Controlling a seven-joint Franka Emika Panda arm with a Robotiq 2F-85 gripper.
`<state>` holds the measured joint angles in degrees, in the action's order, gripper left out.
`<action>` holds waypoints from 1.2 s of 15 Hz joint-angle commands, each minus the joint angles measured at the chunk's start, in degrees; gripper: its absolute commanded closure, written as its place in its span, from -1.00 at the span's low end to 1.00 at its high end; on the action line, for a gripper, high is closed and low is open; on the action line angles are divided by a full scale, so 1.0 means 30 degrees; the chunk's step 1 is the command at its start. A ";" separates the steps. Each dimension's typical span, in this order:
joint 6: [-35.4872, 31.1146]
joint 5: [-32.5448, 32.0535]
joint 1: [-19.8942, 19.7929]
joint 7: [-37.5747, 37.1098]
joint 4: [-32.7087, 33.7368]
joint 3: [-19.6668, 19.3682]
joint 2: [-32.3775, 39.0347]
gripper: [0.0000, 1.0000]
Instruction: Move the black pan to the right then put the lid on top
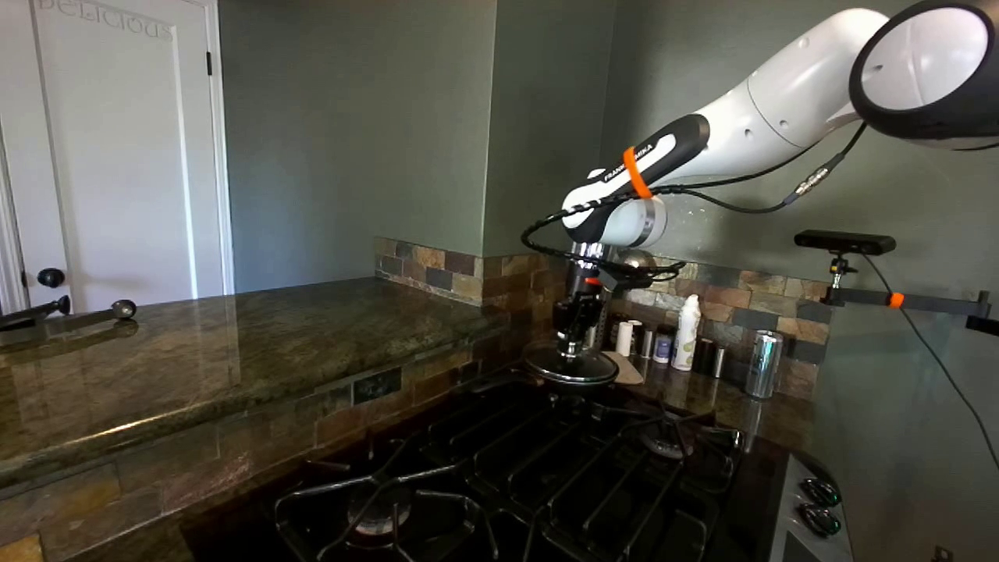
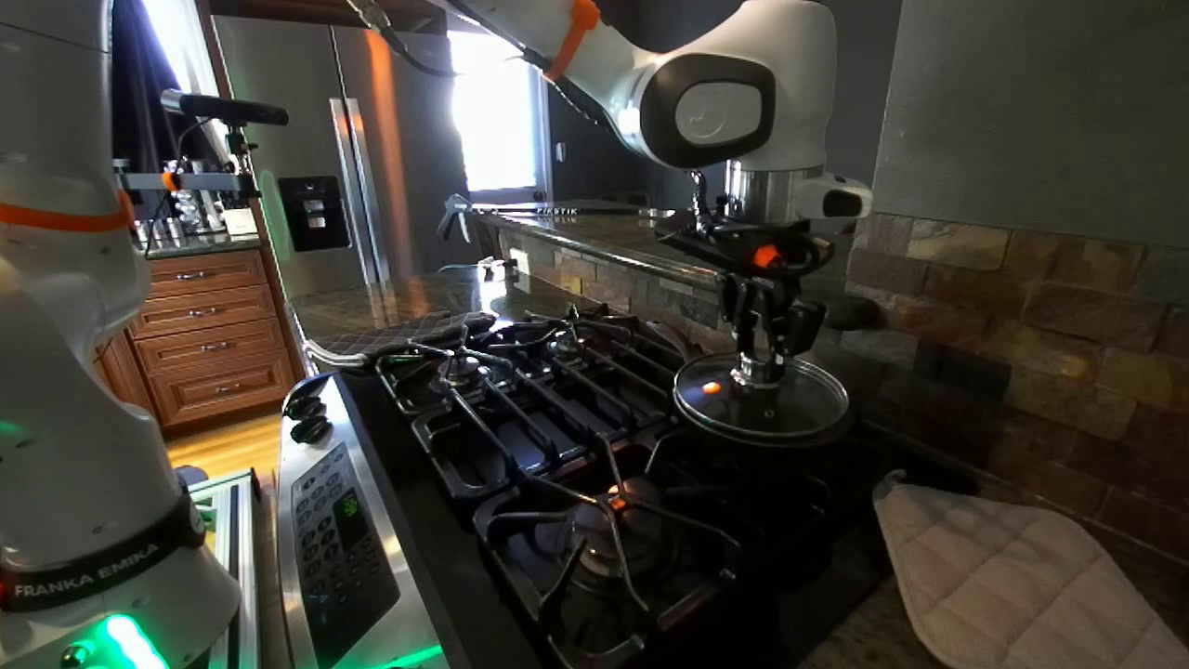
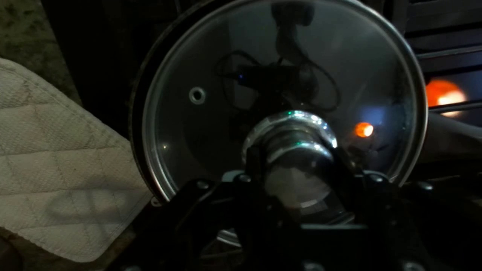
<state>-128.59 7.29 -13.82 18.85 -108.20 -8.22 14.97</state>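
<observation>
The glass lid [image 1: 597,370] with its shiny metal rim shows in both exterior views, lying roughly level at the back corner of the stove. My gripper [image 2: 762,353] points straight down over its centre. In the wrist view the fingers [image 3: 257,162] are closed on both sides of the knob [image 3: 297,184] of the lid [image 3: 211,131]. Beneath the lid is the black pan [image 3: 137,124]. Its dark edge peeks out at the left of that view, and its handle [image 3: 452,137] extends to the right. Most of the pan is covered. Whether lid and pan rim touch I cannot tell.
Stove grates [image 2: 520,437] stretch beside the pan. A white quilted pot holder [image 2: 1012,567] lies on the counter close by. Bottles and jars [image 1: 687,336] and a metal can [image 1: 763,364] stand along the tiled wall. A raised stone ledge [image 1: 257,343] borders the stove.
</observation>
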 commanded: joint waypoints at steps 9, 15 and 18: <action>-0.0075 0.0029 -0.0045 -0.1160 0.0382 0.0000 0.0320 0.53; -0.0280 0.0073 -0.0086 -0.1375 0.0270 -0.0035 0.0143 0.53; -0.0313 0.0061 -0.0050 -0.1447 0.0280 -0.0006 0.0238 0.53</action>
<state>-128.91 7.28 -13.96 15.73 -107.98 -8.37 15.53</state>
